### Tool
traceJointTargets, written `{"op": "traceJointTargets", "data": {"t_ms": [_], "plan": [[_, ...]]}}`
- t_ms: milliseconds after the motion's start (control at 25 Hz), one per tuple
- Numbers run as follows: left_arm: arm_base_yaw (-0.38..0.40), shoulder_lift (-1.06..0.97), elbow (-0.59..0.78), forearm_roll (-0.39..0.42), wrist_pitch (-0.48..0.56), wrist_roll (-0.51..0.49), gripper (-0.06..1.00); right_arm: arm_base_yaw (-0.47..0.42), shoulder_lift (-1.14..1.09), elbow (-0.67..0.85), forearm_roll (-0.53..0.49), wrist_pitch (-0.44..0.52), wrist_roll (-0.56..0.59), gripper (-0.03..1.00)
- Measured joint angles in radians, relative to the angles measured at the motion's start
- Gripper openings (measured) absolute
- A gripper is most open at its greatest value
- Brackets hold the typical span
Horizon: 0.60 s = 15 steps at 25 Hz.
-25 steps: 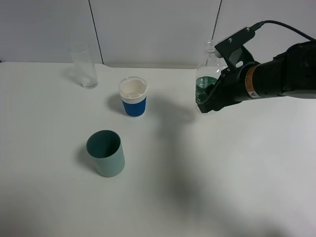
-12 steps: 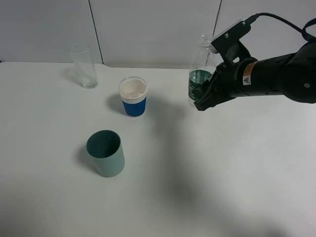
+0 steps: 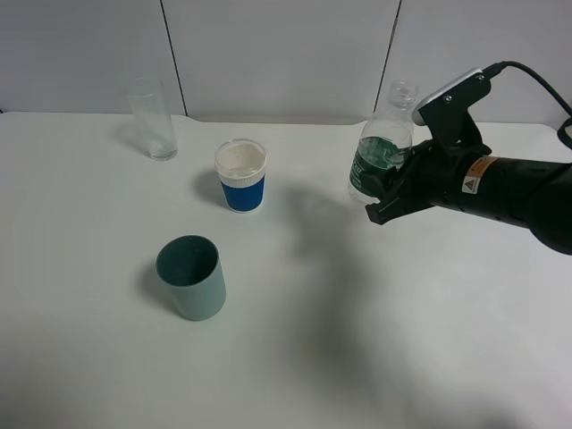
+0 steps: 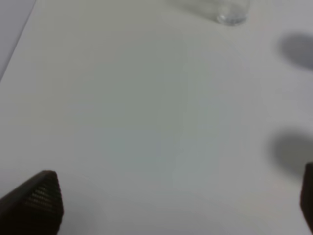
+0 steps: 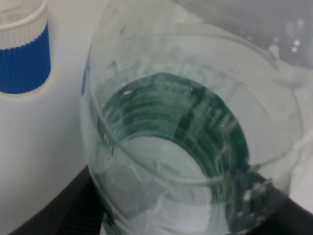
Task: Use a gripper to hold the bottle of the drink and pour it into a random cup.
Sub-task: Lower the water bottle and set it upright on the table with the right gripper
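My right gripper [image 3: 382, 192] is shut on the bottle of the drink [image 3: 379, 152], a small clear bottle with a dark green label and no cap. It holds the bottle above the table at the right, neck tilted up and to the right. The bottle fills the right wrist view [image 5: 171, 137], with dark fingers [image 5: 58, 215] beside its base. The cup [image 3: 241, 175], white with a blue ribbed sleeve, stands upright left of the bottle and shows in the right wrist view [image 5: 22, 49]. My left gripper [image 4: 176, 196] is open and empty over bare table; it does not show in the exterior high view.
A grey-green cup [image 3: 190, 277] stands upright in front of the blue cup. A tall clear glass [image 3: 150, 118] stands at the back left; its base shows in the left wrist view [image 4: 230, 12]. The white table [image 3: 375, 340] meets a grey wall at the back.
My right gripper carried the bottle left and up toward the cup, then back right and lower. The bottle's neck now leans to the right. The cups and glass have not moved.
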Motion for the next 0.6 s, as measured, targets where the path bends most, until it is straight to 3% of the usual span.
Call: {"op": "traceJointTargets", "data": {"t_ms": [240, 600], "plan": [[0.0, 0.0, 0.0, 0.0, 0.0, 0.0, 0.98, -0.005, 0.011, 0.057, 0.003, -0.125, -0.001, 0.53], [0.0, 0.0, 0.0, 0.0, 0.0, 0.0, 0.98, -0.029, 0.119, 0.058, 0.018, -0.141, -0.001, 0.53]]}}
